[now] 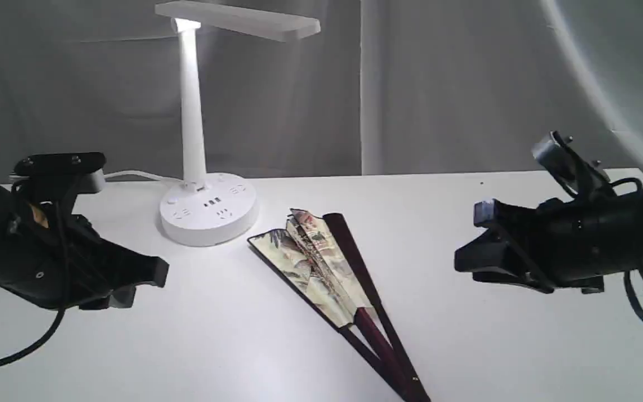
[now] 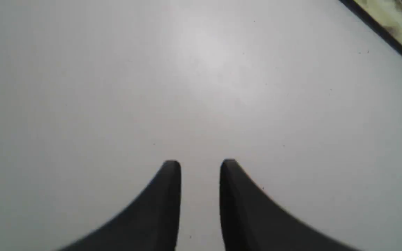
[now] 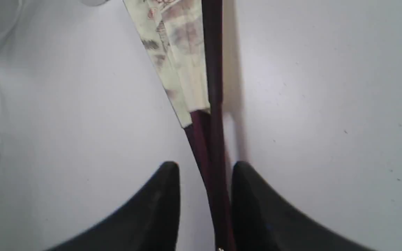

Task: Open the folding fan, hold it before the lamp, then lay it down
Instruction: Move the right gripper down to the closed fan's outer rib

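Cream pleated paper fan (image 1: pixel 321 262) w/ maroon wooden ribs lies barely spread on white worktop (image 1: pixel 494 346), just beside white plastic desk lamp (image 1: pixel 190 111) base. Left claw (image 2: pixel 200 164) & right claw (image 3: pixel 204 165) both parted, empty; right one off to right of fan. Risk: pinching both guards together, so fan won't open, or dragging it into lamp.

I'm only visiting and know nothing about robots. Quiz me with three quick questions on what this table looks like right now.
1. True or false: the fan is spread fully open.
2. The left gripper and right gripper are: A) both open and empty B) both gripping the fan C) both gripping the lamp.
3. Which end of the fan points toward the lamp, the paper end or the pivot end?

Key: 1 false, it lies only partly open. 2 A. 3 the paper end.
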`<state>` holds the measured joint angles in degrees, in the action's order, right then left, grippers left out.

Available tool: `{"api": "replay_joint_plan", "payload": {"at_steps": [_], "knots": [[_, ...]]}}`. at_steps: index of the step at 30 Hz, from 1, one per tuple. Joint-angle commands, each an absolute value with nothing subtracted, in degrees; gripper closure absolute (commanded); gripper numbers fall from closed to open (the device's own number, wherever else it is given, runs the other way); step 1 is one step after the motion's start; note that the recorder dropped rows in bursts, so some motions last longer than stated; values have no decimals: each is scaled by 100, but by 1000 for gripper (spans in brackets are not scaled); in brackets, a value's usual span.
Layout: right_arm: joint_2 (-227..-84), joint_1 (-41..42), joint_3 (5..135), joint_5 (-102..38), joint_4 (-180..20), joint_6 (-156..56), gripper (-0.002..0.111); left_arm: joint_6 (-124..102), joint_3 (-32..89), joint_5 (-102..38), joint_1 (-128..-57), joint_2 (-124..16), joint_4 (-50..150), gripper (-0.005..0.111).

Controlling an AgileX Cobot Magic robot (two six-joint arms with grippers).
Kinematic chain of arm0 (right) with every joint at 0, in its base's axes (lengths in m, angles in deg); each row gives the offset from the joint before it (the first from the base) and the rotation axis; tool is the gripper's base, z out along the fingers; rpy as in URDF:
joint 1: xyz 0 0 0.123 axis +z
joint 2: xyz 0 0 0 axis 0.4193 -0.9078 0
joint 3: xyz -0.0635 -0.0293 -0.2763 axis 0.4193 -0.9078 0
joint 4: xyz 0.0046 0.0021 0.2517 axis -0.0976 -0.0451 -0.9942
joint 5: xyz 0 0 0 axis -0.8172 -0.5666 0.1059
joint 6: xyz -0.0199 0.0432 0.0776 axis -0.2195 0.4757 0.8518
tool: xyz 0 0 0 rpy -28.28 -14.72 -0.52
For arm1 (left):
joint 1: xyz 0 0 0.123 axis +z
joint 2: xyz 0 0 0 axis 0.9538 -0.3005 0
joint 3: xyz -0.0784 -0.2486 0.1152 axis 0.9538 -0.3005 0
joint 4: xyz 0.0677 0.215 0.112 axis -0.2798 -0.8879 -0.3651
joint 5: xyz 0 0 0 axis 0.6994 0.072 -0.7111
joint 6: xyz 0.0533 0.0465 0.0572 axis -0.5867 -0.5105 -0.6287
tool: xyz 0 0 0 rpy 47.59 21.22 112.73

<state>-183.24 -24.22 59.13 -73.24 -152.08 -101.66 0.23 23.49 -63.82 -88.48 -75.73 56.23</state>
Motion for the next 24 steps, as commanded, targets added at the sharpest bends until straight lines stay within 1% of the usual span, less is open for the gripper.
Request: {"api": "replay_joint_plan", "payload": {"at_steps": [1,4,7,10,13,16,18,20,21,22,24], "knots": [[-18607,-2410,5947,-7366,-16234,-10790,82,2,2386,-6131,-8882,-7559,5685,86],[-18939,-2397,5947,-7577,-17012,-11076,82,2,2386,-6066,-8882,-7635,5685,86],[-19225,-2321,5947,-7689,-17377,-11527,82,2,2386,-6056,-8882,-7810,5685,86],[-19449,-2152,5947,-7614,-17469,-11955,82,13,2386,-6056,-8882,-8016,5685,86],[-19586,-2068,5956,-7500,-17661,-11955,82,13,2386,-6056,-8882,-8176,5685,86],[-19716,-2018,6172,-7370,-17302,-11719,81,13,2386,-6056,-8882,-8278,5685,86],[-19788,-2009,6493,-7379,-16705,-11030,75,13,2386,-6056,-8882,-8334,5685,86],[-19894,-1997,6845,-7379,-16065,-10246,66,13,2386,-6056,-8882,-8386,5685,86],[-19942,-1997,6977,-7397,-15828,-9977,63,13,2386,-6056,-8882,-8415,5685,86],[-20023,-1972,7160,-7433,-15583,-9735,60,13,2386,-6056,-8882,-8442,5685,86],[-20161,-1942,7377,-7553,-15451,-9641,60,13,2386,-6056,-8882,-8454,5685,86]]}}
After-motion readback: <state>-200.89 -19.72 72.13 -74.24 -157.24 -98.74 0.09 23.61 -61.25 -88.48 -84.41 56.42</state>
